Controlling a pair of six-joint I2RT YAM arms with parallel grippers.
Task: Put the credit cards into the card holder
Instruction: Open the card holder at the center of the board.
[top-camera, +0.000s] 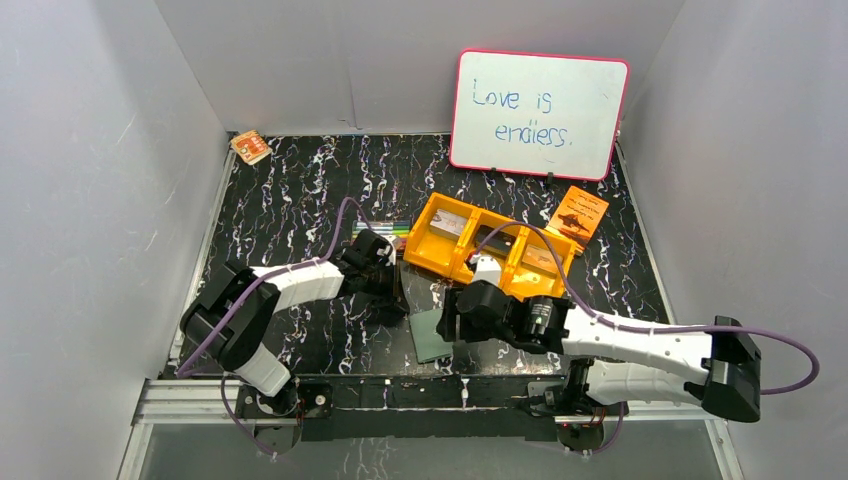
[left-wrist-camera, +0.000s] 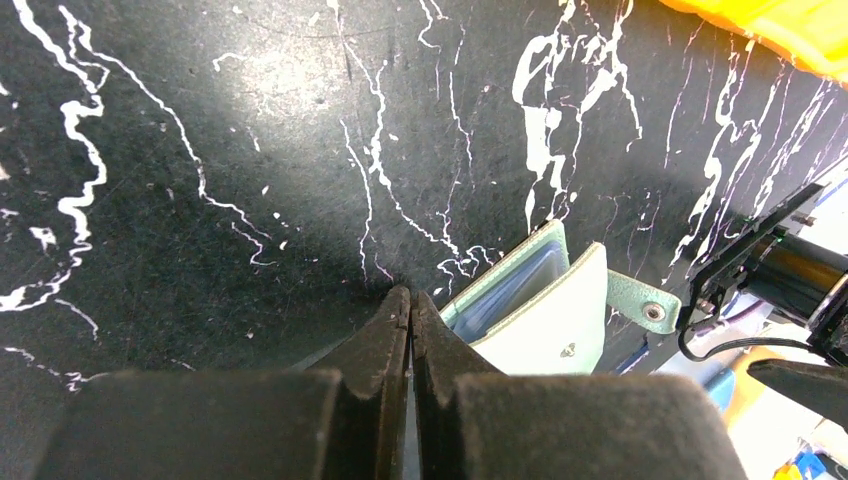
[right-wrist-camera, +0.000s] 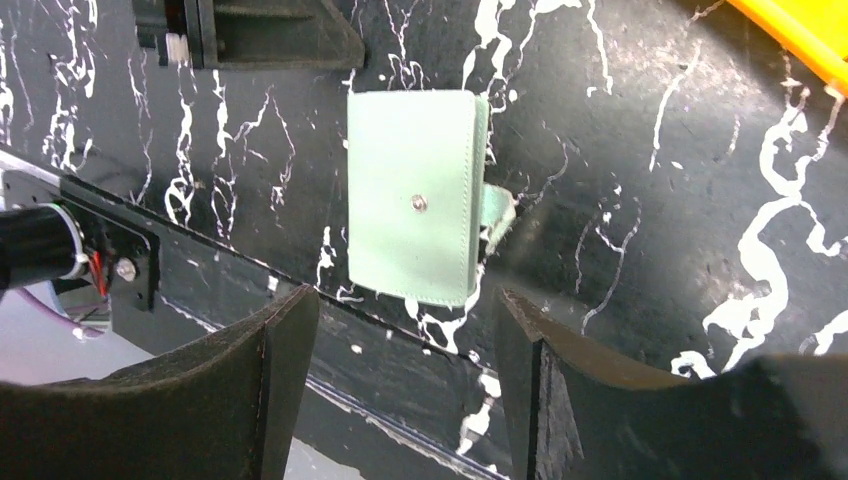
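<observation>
as two arms lean over the black marbled table (top-camera: 290, 200), the work gathers on the near side of the orange bin (top-camera: 436, 262). a whiteboard (top-camera: 540, 110) stands propped behind the bin, out of the way of the arms. the right arm (top-camera: 640, 345) reaches in from the bin's near right. its right gripper (right-wrist-camera: 405, 310) is spread wide and hangs over the card holder (right-wrist-camera: 415, 210), seemingly lined up to straddle the wallet and pin or lift it. the left gripper (left-wrist-camera: 410, 305) sits off the bin's near left corner, fingers pressed together with nothing visible between them. its tips are just beside the wallet's edge, placed, it appears, to pry or steady the cover; whether they touch it cannot be told. the card holder lies flat just in front of the bin, its cover down but gaping a little toward the left gripper, with pale pockets showing. the credit cards (top-camera: 452, 226) appear to lie in the bin's compartments, none in the wallet, so the job looks barely begun. the side tab (left-wrist-camera: 640, 300) juts out unsnapped, which should leave the cover free to open.
</observation>
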